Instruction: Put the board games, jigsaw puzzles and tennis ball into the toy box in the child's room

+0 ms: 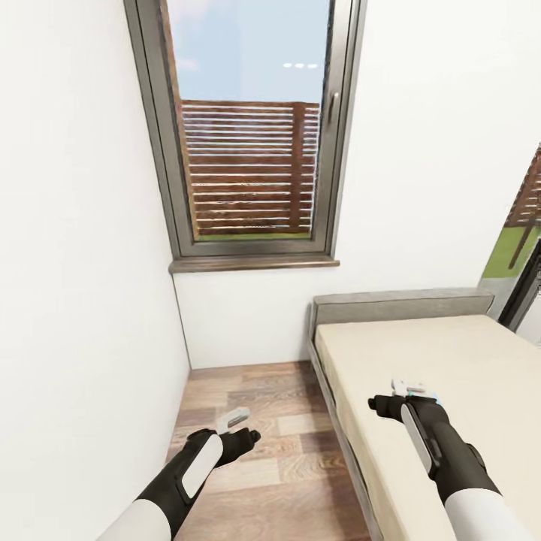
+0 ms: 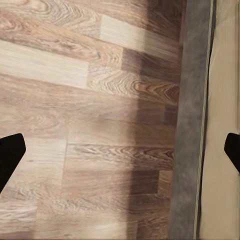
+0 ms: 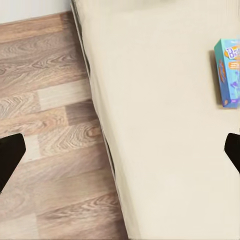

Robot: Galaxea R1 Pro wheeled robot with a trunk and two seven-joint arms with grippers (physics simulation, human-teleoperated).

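Head view is showing the robot facing a corner of the room, with a window (image 1: 252,135) ahead, a wood floor (image 1: 255,421) below and a bed (image 1: 451,376) running along the right side. Both arms are reaching forward at low height. The left gripper (image 1: 234,421) is hanging over the floor beside the bed frame; the right gripper (image 1: 409,389) is hanging over the near part of the mattress.

In the left wrist view, the fingers (image 2: 10,155) are sitting wide apart at the edges of the frame, with bare floor and the grey bed edge (image 2: 190,125) between them; nothing is being held. In the right wrist view, the fingers (image 3: 10,155) are likewise spread wide and empty, over the mattress and the strip of floor beside it.

One board game (image 3: 229,72), a blue box, is lying flat on the mattress, well apart from the right gripper's fingers. Whether a second game is lying further along the bed cannot be told from these frames.

Judgement on progress: the task is appearing to be at an early stage or between fetches. At least this board game is remaining to be collected and carried to the toy box. How many toys are already stowed cannot be told. The step in hand is looking like an approach to the bed for a pick-up.
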